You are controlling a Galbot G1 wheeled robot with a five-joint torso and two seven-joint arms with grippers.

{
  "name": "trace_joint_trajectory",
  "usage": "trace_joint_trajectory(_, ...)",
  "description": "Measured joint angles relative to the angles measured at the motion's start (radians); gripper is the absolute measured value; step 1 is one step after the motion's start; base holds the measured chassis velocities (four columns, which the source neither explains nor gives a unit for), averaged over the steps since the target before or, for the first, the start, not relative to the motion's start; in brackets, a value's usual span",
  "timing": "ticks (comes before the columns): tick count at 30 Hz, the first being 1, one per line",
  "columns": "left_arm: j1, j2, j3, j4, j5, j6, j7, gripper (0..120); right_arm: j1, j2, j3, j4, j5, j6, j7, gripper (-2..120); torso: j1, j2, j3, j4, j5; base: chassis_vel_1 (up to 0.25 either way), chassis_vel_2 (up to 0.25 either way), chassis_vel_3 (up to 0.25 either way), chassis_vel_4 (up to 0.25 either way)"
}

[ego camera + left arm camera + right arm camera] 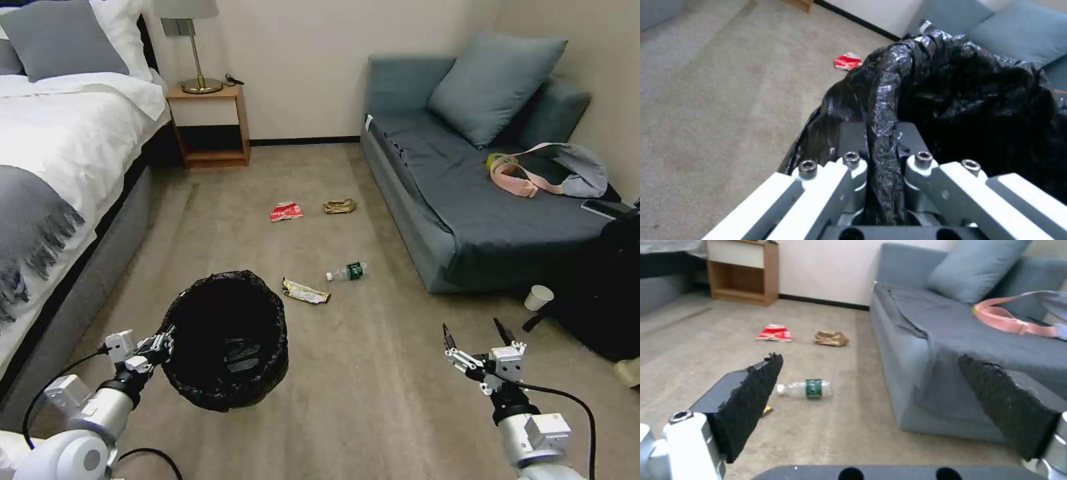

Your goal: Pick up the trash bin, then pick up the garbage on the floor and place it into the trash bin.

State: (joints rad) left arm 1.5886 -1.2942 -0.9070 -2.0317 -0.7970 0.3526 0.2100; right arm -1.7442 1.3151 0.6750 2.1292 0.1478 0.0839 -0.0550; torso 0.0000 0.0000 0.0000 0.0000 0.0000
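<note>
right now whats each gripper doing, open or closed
Left gripper: closed on the rim of the trash bin, holding it.
Right gripper: open, holding nothing, above the carpet.

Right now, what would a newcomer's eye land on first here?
The trash bin with its black bag, held up off the carpet by the left gripper clamped on its rim. Beyond it, litter on the floor: foil wrapper, plastic bottle, red snack packet and crumpled brown paper. The right gripper hovers open beside the grey sofa.
</note>
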Motion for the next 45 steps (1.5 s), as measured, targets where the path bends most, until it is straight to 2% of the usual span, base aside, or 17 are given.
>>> trace_joint_trajectory(8,0.006,0.001,-0.002,0.001,-0.012,0.0,0.006,5,-0.017,0.0,-0.005,0.023,0.001,-0.003,-0.03,100,0.0,0.0,0.0,0.0,-0.0001,0.0,0.0,0.0,0.0)
trace_joint_trajectory(20,-0.019,-0.002,-0.007,0.009,-0.021,0.0,0.001,5,-0.022,-0.007,-0.008,0.026,0.019,-0.007,-0.041,100,0.0,0.0,0.0,-0.0001,0.0,0.0,0.0,0.0,0.0)
trace_joint_trajectory(29,-0.016,-0.001,-0.039,0.021,-0.037,-0.001,0.002,5,-0.017,-0.005,-0.022,0.014,0.023,0.002,-0.045,100,0.0,0.0,0.0,0.0,0.0,0.0,0.0,0.0,0.0)
trace_joint_trajectory(45,-0.023,0.007,-0.069,0.023,-0.061,-0.001,0.003,5,-0.012,-0.007,-0.026,0.008,0.036,0.008,-0.05,100,0.0,0.0,0.0,0.0,0.0,-0.016,0.015,0.014,-0.016)
